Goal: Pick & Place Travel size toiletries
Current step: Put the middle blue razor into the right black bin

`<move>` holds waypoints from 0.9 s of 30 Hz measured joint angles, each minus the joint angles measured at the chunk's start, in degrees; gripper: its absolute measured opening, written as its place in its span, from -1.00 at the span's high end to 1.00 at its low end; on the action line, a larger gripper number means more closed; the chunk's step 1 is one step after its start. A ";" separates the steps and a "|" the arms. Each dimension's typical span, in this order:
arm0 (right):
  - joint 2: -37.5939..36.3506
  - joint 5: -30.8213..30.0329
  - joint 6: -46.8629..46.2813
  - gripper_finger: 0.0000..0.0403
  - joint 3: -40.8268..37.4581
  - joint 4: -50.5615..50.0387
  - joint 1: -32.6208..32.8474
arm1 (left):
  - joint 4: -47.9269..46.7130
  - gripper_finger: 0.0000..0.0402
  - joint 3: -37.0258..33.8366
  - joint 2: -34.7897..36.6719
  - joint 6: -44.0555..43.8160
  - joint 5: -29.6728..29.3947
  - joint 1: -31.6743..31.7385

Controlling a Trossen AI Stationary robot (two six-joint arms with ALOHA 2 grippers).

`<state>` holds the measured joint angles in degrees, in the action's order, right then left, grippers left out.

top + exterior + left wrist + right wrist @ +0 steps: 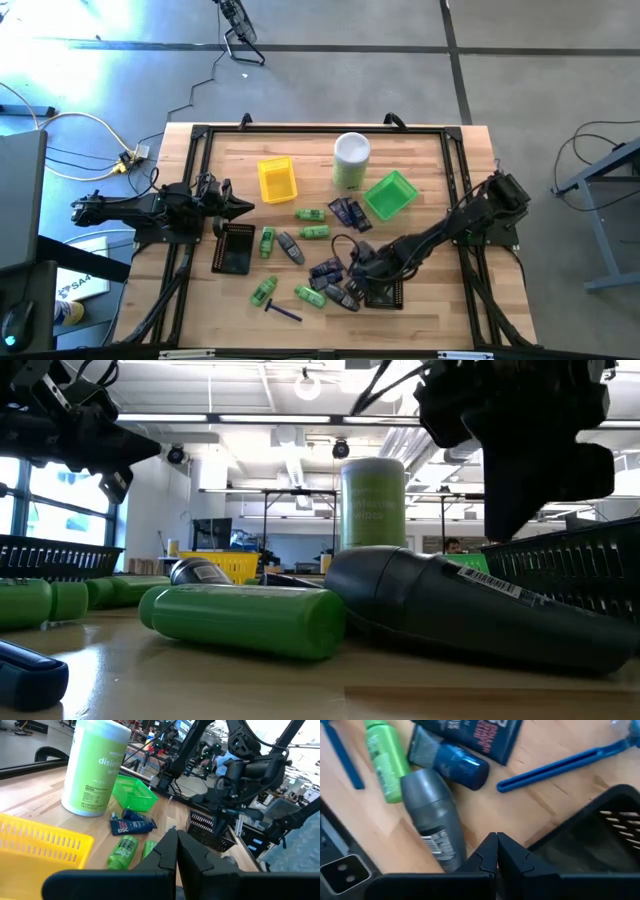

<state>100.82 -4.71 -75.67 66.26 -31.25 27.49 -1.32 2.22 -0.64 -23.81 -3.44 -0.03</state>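
Right gripper [352,268] has its fingers pressed together with nothing between them, and it hangs low over the toiletries near the front of the surface [430,160]. In its wrist view the closed tips [496,851] are just above a dark grey roll-on bottle [434,820], which lies beside a bright green mini bottle [384,759], a navy tube with a dark cap [451,761] and a thin blue-purple razor [565,764]. A black mesh tray [383,293] stands right next to that gripper.

More green bottles [312,214] and navy packets [350,213] are spread over the middle of the surface, between the trays. One more razor [281,311] lies near the front edge, beside a green bottle [263,290].

Left gripper [245,207] is also closed and empty. It waits in the air at the left side, above a second black mesh tray [233,248]. Behind the toiletries stand a yellow tray [277,179], a green tray [391,194] and a tall pale-green canister with a white lid [351,159].
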 joint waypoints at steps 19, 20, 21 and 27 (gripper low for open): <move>-0.04 1.99 -5.28 0.99 0.00 -6.41 -0.20 | -0.09 0.98 0.00 0.00 -0.01 -0.02 0.00; -0.04 2.14 -5.28 0.99 0.00 -6.38 -0.18 | -0.09 0.98 0.00 0.00 -0.01 -0.02 0.00; -0.04 2.16 -5.28 0.99 0.00 -6.41 -0.09 | -0.09 0.98 0.00 0.00 -0.02 -0.02 0.00; -0.09 5.23 -5.19 0.99 0.00 -6.55 0.18 | -0.10 0.98 0.00 -0.01 -0.02 -0.02 0.00</move>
<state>100.73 0.53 -80.86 66.26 -37.79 27.66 -1.42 2.22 -0.66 -23.83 -3.46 -0.03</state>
